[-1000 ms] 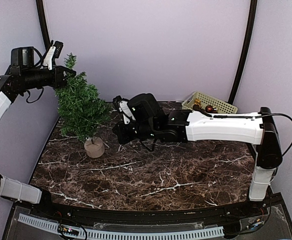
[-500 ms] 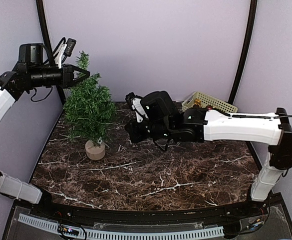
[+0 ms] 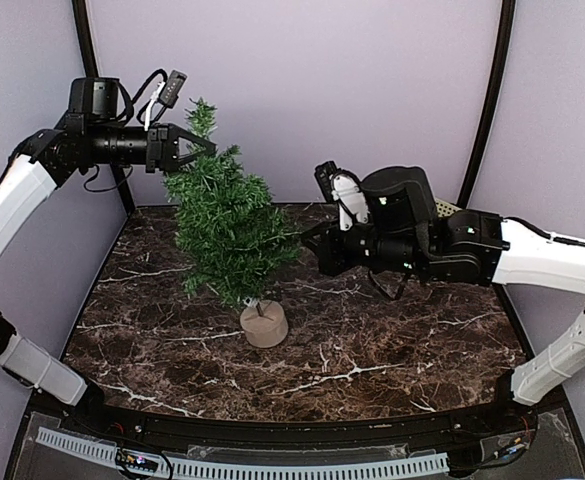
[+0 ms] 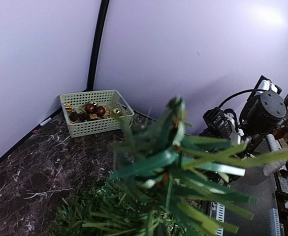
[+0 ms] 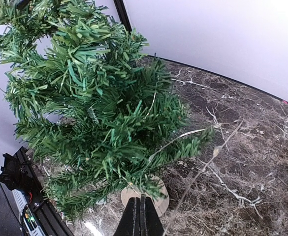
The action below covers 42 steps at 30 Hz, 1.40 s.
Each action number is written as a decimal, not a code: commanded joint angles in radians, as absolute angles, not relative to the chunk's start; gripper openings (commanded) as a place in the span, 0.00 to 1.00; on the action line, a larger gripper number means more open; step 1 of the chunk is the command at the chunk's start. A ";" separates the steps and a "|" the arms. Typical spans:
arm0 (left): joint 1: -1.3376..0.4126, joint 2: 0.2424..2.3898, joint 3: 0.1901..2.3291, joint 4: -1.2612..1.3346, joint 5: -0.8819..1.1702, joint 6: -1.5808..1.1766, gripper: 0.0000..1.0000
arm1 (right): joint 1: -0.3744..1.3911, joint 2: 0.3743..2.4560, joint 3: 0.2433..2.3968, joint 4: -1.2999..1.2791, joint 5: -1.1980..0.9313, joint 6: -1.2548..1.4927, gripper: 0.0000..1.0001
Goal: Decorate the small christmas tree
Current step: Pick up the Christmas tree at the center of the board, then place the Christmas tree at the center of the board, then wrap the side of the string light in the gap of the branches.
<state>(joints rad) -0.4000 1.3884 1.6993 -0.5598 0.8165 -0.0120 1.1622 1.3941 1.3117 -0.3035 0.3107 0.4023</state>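
Grips the tree (image 3: 227, 225) by its tip with the left jaws, pressed together on the needles, high over the left side of the bench (image 3: 392, 340) at the end of the left arm (image 3: 27, 190). Holds it leaning: tip up and to the left, round pale stump (image 3: 264, 325) down to the right, near the middle of the bench. Cannot tell whether the stump rests on the marble or hangs just above it.

Keeps the right jaws pressed together, just beside the tree's right flank and pointed at it, on the right arm (image 3: 532, 255) stretched in from the right. From the right wrist, looks down past the closed fingertips onto the bushy branches and the stump below them. Shows a thin pale strand (image 5: 180, 136) along a lower branch, running off to the right; cannot tell whether the right jaws pinch it.

From the left wrist, shows the tip's needles (image 4: 176, 162) close up and, well beyond, a pale green basket (image 4: 99, 127) in the bench's far corner, with dark red and gold baubles (image 4: 90, 107) inside.
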 commanded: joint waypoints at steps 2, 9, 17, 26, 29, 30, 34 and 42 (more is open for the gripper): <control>-0.413 1.400 1.703 -0.455 1.027 0.034 0.00 | 1.170 1.385 1.234 -0.253 0.260 0.416 0.00; -0.419 1.428 1.691 -0.462 1.096 0.069 0.05 | 1.206 1.433 1.212 -0.216 0.215 0.424 0.00; -0.419 1.292 1.548 -0.464 0.784 0.061 0.66 | 1.220 1.454 1.148 -0.103 0.204 0.487 0.00; -0.419 0.882 1.202 -0.460 0.258 -0.162 0.93 | 1.221 1.518 1.161 -0.075 0.290 0.545 0.00; -0.419 0.795 1.061 -0.448 0.271 -0.238 0.96 | 1.221 1.530 1.172 -0.078 0.308 0.566 0.00; -0.419 0.774 1.035 -0.446 0.286 -0.276 0.96 | 1.220 1.532 1.173 -0.077 0.311 0.570 0.00; -0.420 0.730 0.894 -0.407 0.382 -0.357 0.89 | 1.217 1.536 1.181 -0.089 0.329 0.593 0.00; -0.451 0.630 0.604 -0.215 0.427 -0.555 0.84 | 1.195 1.518 1.204 -0.101 0.301 0.604 0.00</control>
